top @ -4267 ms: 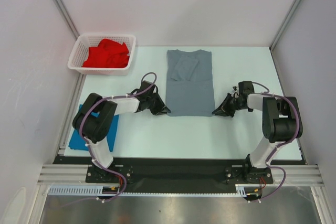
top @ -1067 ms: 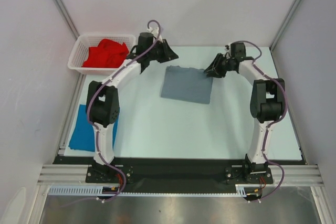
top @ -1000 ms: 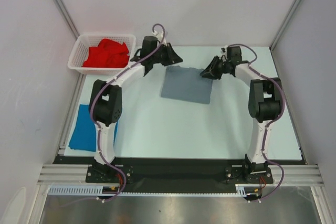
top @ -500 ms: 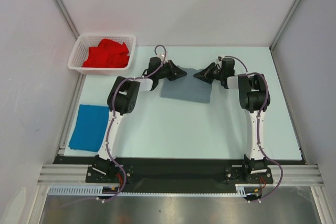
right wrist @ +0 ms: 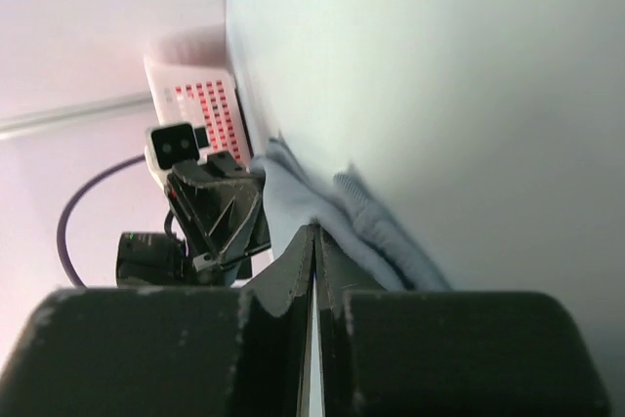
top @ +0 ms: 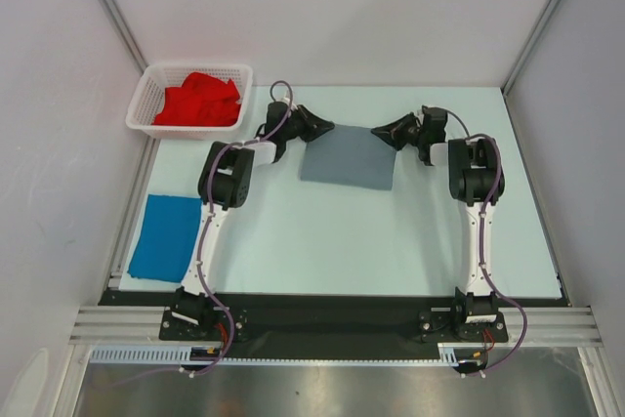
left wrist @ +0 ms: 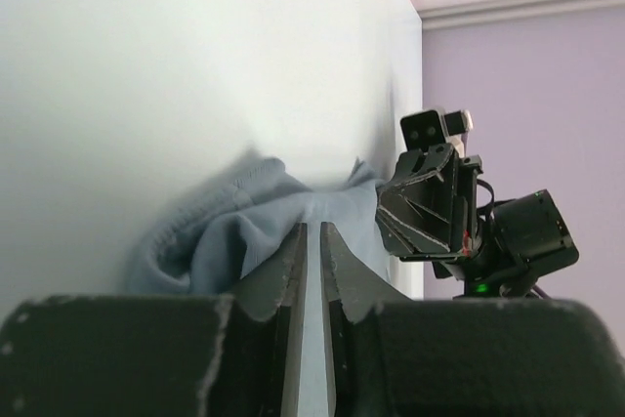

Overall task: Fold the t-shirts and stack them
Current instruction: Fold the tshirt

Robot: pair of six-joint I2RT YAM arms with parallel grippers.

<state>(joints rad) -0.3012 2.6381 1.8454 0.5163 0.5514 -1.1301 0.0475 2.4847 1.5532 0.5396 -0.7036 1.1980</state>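
The blue t-shirt (top: 164, 237) lies folded at the near left of the bench (top: 322, 241). Farther back, the left fingers (top: 320, 128) and right fingers (top: 384, 132), all but closed, pinch the far corners of the folded grey t-shirt (top: 347, 158). So thin a bite could slip and spill the fold. The red t-shirt (top: 198, 100) sits in the basket (top: 142, 104).

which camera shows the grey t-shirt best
The top external view: the whole folded grey t-shirt lies flat as a rectangle, with the left claw and right claw at its far corners. Each wrist view shows only its edge stretching across to the other claw.
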